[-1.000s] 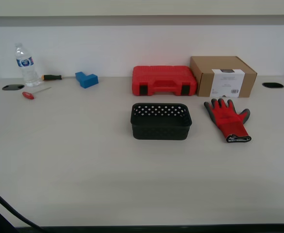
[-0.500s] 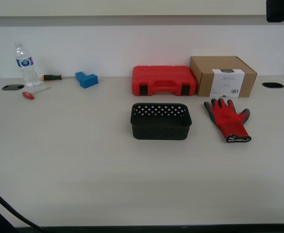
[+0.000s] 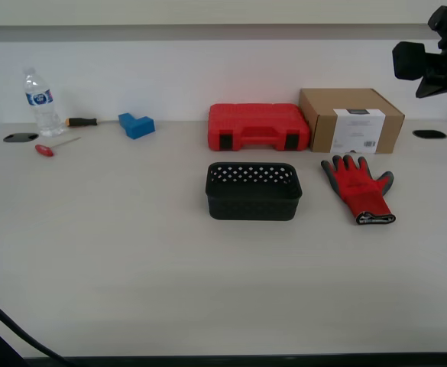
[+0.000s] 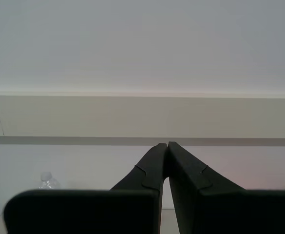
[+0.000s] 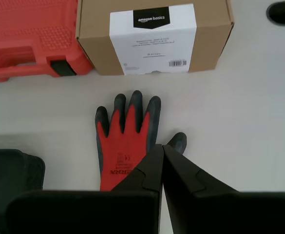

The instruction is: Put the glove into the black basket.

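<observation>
One glove (image 3: 358, 189) lies flat on the desk (image 3: 131, 252), near one empty black basket (image 3: 253, 192) on the exterior view's right. Behind them stand one red case (image 3: 257, 126) and one cardboard box (image 3: 351, 120). My first hand (image 5: 162, 148) hangs above the glove, jaws closed, holding nothing. My second hand (image 4: 167, 146) is likewise closed and empty.

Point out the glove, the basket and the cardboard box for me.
glove (image 3: 358, 189): exterior view, on the red palm.
basket (image 3: 253, 203): exterior view, on its near wall.
cardboard box (image 5: 152, 36): first wrist view, on the white label.
</observation>
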### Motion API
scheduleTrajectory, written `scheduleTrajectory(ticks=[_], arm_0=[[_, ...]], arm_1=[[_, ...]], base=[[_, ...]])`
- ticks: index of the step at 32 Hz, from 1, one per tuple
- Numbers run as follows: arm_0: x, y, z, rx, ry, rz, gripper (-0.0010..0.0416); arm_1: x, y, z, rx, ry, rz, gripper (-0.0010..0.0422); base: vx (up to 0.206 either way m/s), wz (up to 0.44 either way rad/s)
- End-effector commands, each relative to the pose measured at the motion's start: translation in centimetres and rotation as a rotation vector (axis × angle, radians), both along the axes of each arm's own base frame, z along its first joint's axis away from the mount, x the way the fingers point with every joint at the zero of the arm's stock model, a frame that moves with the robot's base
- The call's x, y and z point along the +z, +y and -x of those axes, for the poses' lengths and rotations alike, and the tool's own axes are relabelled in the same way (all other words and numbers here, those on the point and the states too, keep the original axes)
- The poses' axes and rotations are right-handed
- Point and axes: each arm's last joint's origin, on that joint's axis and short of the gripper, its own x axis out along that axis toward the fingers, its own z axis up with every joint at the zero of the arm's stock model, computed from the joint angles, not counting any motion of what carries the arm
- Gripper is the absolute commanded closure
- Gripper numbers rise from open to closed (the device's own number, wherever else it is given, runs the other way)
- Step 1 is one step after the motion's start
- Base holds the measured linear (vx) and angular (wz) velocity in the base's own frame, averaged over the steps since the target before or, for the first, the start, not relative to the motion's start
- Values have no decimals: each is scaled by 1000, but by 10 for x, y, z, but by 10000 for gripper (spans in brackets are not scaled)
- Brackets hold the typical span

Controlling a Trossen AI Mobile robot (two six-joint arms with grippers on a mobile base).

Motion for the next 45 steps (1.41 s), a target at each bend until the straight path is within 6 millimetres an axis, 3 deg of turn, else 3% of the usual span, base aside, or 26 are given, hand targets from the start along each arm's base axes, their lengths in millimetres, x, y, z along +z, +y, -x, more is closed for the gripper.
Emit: scheduleTrajectory(ticks=[1,5,17,21,24,27,29,38,45], arm_0=[[-6,0,-8,11,14,-40,405],[-19,1,-23,10,52,-130,405],[-64,1,-52,0,250,-155,405],[-84,10,-63,12,300,-162,405],[-94,28,-69,25,343,-161,405],[-99,45,-74,39,350,-81,405],[-99,46,-76,48,356,-97,405],[-107,31,-71,36,401,-85,405],[-107,30,-72,35,393,-48,405]], arm_1=[[0,0,0,0,-3,0,412],[0,0,0,0,-2,0,412],[0,0,0,0,-1,0,412],[0,0,0,0,-1,0,412],[0,0,0,1,0,0,412],[0,0,0,1,-1,0,412],[0,0,0,2,0,0,412],[0,0,0,4,0,0,412],[0,0,0,3,0,0,412]], base=[[0,0],[0,0],[0,0],[0,0],[0,0],[0,0],[0,0],[0,0],[0,0]])
